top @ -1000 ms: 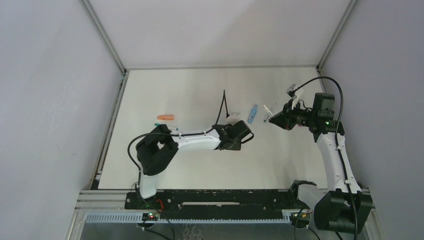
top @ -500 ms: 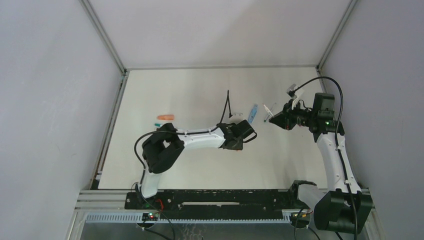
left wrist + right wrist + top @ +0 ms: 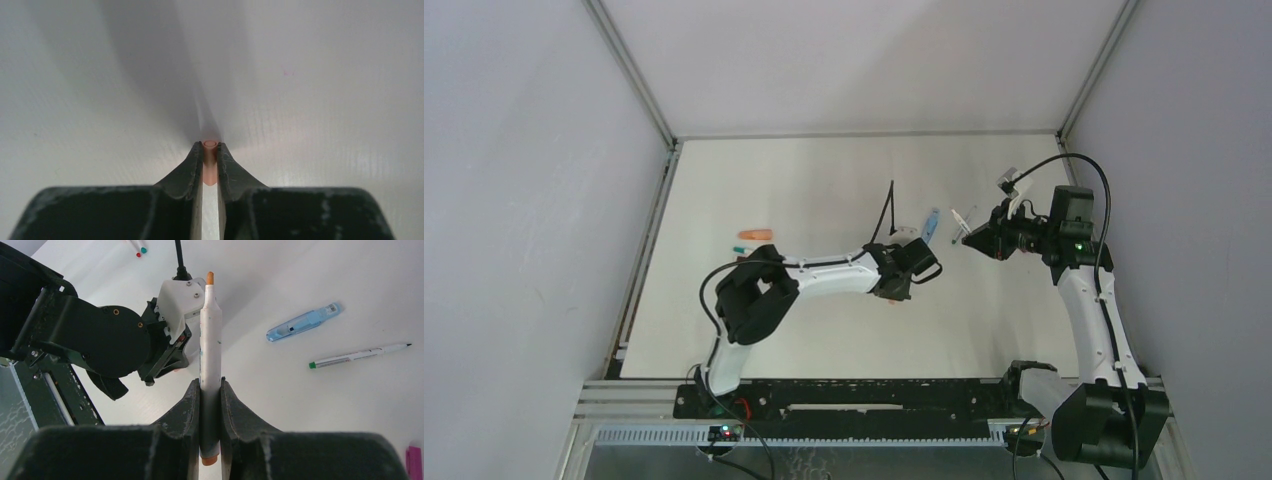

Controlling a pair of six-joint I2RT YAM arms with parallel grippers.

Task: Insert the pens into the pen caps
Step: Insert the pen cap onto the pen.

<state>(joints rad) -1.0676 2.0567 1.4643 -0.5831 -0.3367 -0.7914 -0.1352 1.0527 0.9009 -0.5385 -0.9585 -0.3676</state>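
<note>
White table (image 3: 824,180); right hand's (image 3: 210,386) pen (image 3: 210,330) points orange tip toward the back of the table.

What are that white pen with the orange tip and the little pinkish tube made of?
White pen: likely plastic, smooth matte barrel with faint marks; tip looks like felt, uncertain.
Salmon cap: probably plastic, slightly translucent, hollow moulded rim.
</note>
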